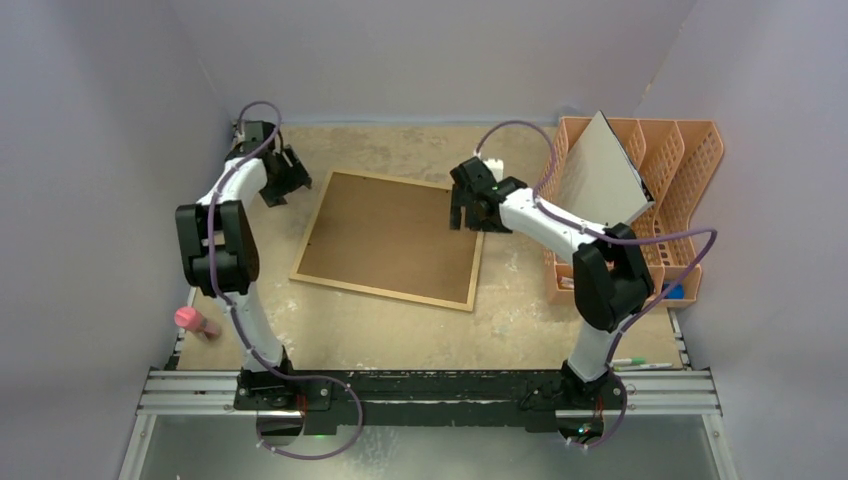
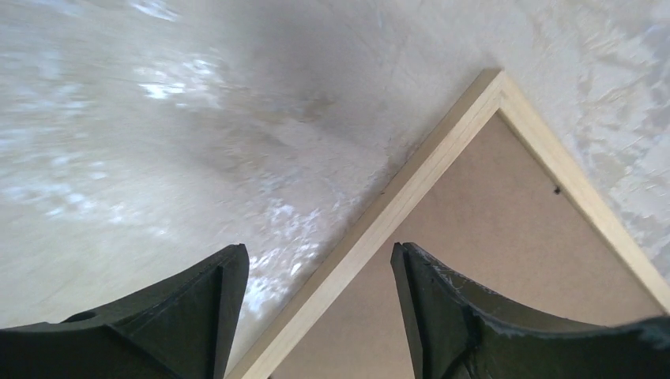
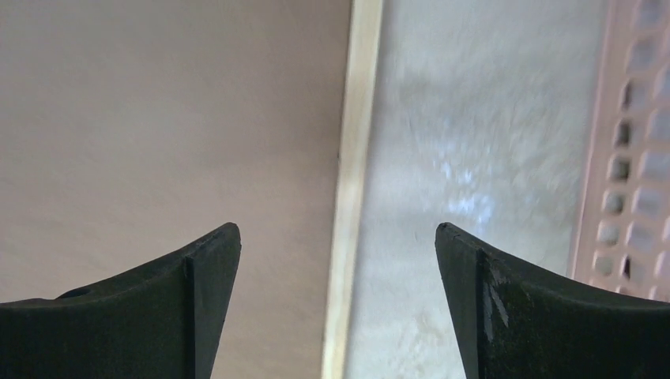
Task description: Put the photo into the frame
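Left pincer [image 2: 316, 257], jaws apart and empty, straddles from above the left rim of the frame [image 1: 390, 238], near its far corner. Right pincer [image 3: 336, 233], jaws wide and empty, hangs over its right rim. The frame lies flat and askew mid-worktop [image 1: 520, 310], brown fibreboard back up, rimmed in thin pale wood. An orange rack [image 1: 700, 170] stands to the right.

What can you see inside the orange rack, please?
A grey-white board leans in the rack, and something blue shows at its near end. The board covers the slots behind it, so anything there is hidden.
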Controlling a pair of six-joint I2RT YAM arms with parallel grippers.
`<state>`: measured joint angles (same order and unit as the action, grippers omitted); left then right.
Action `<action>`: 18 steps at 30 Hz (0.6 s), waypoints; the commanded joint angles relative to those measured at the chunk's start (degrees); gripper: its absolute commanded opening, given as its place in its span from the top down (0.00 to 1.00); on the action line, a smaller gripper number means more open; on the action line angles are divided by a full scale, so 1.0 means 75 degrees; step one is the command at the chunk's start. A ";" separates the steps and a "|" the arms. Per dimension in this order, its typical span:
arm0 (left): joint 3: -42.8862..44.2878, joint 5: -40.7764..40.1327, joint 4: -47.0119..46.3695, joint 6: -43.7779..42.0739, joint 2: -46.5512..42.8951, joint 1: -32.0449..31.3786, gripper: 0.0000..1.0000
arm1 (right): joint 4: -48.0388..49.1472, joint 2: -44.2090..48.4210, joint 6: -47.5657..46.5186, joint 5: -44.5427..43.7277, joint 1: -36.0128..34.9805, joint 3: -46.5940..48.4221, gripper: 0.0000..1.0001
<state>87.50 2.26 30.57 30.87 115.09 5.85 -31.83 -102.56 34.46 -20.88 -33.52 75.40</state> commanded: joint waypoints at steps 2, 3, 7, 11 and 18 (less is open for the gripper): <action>-0.0236 -0.0868 0.0613 0.0215 -0.1559 0.0133 0.29 | 0.0664 -0.0324 -0.0585 -0.0878 0.0135 0.1798 0.05; -0.0411 -0.0860 0.0759 0.0219 -0.1837 0.0128 0.29 | 0.0847 -0.0706 -0.0755 -0.0689 0.0186 0.2244 0.05; -0.1598 -0.0599 0.0980 0.0158 -0.2826 0.0123 0.28 | 0.1186 -0.1914 -0.1250 0.0114 0.0407 0.3944 0.05; -0.2918 0.0267 0.1022 0.0209 -0.3864 0.0123 0.28 | 0.1118 -0.3165 -0.1604 0.0807 0.0626 0.5493 0.05; -0.4908 0.1495 0.0804 0.0534 -0.4967 0.0111 0.27 | 0.1121 -0.4385 -0.1827 0.1958 0.0801 0.6504 0.05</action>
<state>55.59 6.87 37.32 32.88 81.71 6.94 -23.09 -134.65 23.24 -12.64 -28.16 120.95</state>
